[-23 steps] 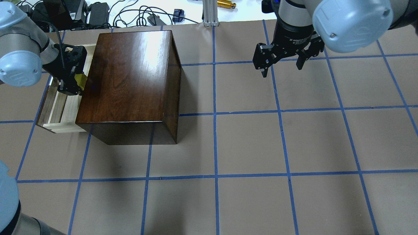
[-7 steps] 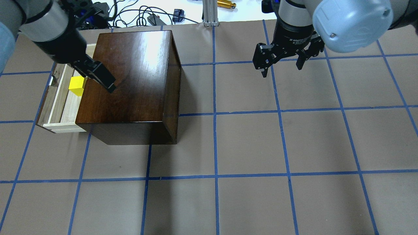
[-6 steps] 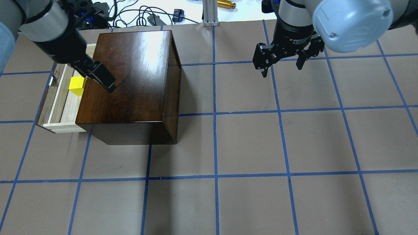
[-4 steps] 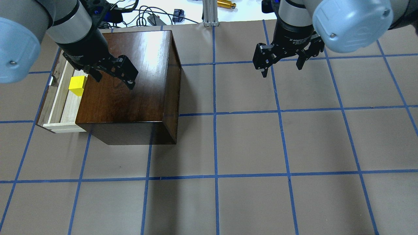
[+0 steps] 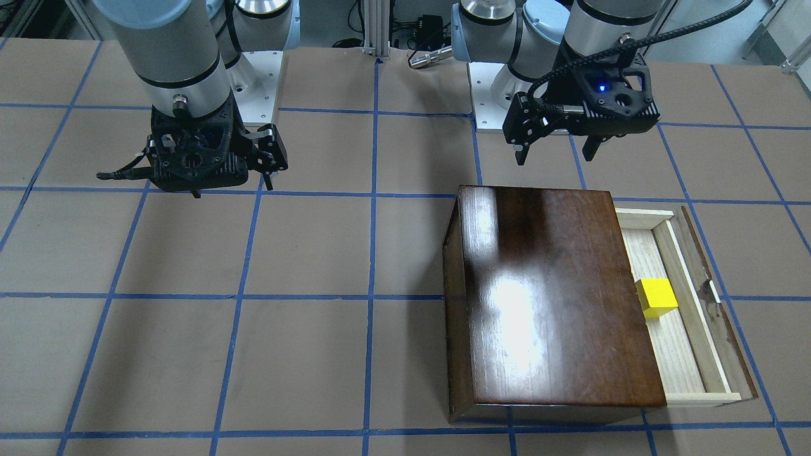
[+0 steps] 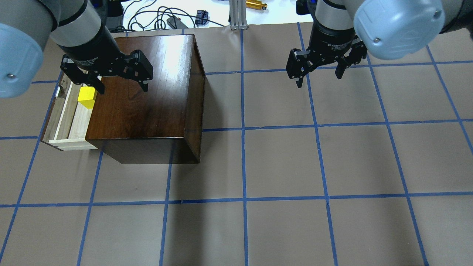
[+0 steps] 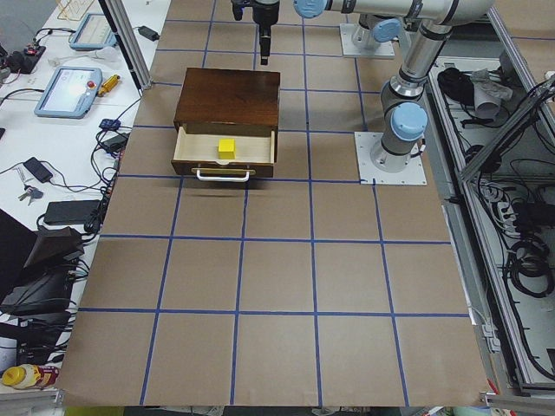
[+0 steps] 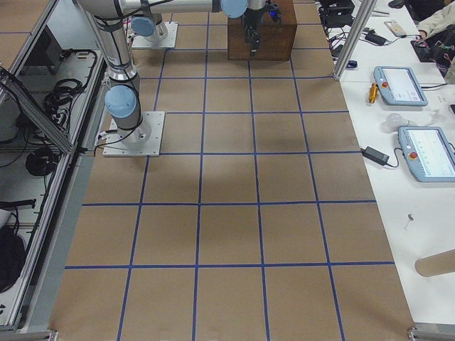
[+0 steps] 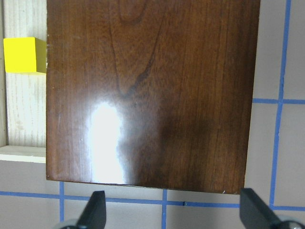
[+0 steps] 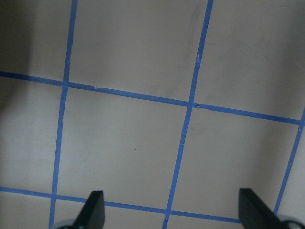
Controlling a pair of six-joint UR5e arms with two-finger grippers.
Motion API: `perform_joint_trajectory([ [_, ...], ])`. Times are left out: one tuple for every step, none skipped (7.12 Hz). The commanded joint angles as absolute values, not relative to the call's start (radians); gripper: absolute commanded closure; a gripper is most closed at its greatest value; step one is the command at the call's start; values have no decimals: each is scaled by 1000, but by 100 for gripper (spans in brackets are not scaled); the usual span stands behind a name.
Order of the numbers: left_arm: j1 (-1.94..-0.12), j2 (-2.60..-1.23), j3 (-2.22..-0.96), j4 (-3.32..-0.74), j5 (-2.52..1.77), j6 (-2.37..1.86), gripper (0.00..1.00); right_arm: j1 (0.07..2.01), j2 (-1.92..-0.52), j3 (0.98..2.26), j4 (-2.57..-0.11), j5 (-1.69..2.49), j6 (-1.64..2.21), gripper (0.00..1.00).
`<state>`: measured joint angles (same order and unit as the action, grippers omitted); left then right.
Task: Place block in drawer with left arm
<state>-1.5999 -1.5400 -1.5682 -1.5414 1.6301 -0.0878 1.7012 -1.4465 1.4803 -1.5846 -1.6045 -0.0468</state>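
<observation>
The small yellow block (image 5: 656, 297) lies free on the floor of the open pale-wood drawer (image 5: 678, 354), close to the cabinet's edge. It also shows in the overhead view (image 6: 87, 98) and the left wrist view (image 9: 21, 55). My left gripper (image 6: 122, 88), the one with the blue light, is open and empty, raised above the dark cabinet top (image 6: 144, 103). In the front view it (image 5: 554, 157) hangs above the cabinet. My right gripper (image 6: 318, 79) is open and empty above bare table, far from the drawer.
The glossy dark-brown cabinet (image 5: 545, 297) stands on the brown paper table with blue tape lines (image 6: 244, 199). The drawer sticks out on the cabinet's left side in the overhead view (image 6: 70, 123), white handle (image 7: 224, 176) outward. Cables and gear (image 6: 162, 16) lie past the far edge.
My left gripper has let go of the block, lifted out of the drawer and swung over the cabinet top, turning as it went. The block stays in the drawer. The right arm has not moved.
</observation>
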Motion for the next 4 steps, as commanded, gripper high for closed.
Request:
perform_joint_trajectory([
  [-1600,-1542,-1571,-1539,1628,-81,0,1701,-1447,1480,-1585,-1605,-46,0],
  [-1600,-1542,-1571,-1539,1628,-77,0,1701,-1447,1480,-1585,-1605,-46,0],
  [-1600,-1542,-1571,-1539,1626,-74,0,1701,-1447,1480,-1585,-1605,-48,0],
  [-1600,-1539,-1571,-1539,1625,-72,0,1701,-1447,1480,-1585,-1605,-46,0],
])
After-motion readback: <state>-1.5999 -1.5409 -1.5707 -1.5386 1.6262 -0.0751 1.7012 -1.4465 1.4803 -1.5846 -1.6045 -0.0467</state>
